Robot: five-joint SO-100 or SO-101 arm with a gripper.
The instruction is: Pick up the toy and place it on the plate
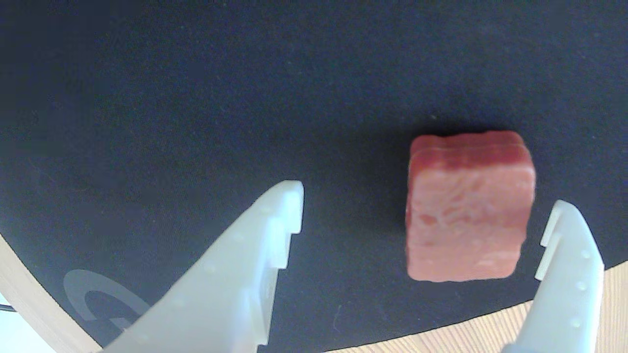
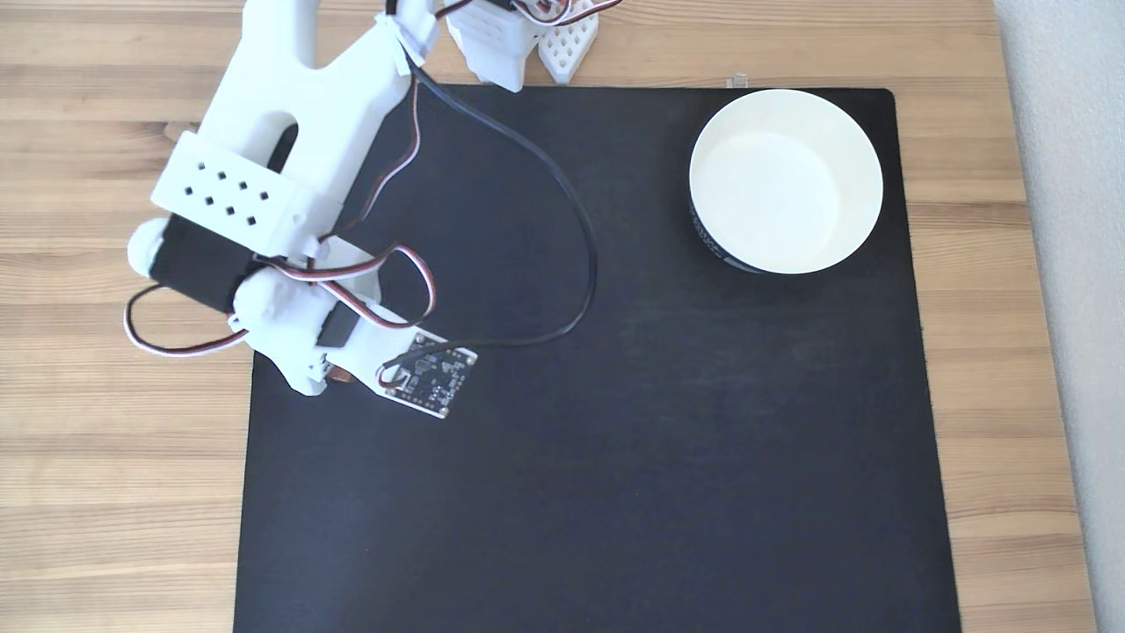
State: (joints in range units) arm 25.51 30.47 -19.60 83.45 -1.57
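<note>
While near mat edge (image 1: 441,323), toy (image 1: 468,206).

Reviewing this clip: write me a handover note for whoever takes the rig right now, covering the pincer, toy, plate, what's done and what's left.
Pincer: open, low over the black mat, nothing held.
Toy: in the wrist view it lies flat on the mat between the fingers, close to the right-hand finger, well clear of the other; contact cannot be judged.
Plate: empty, at the mat's far right corner in the fixed view.
Done: approach only.
Left: centre on the toy, close, lift, carry to the plate, release.
</note>
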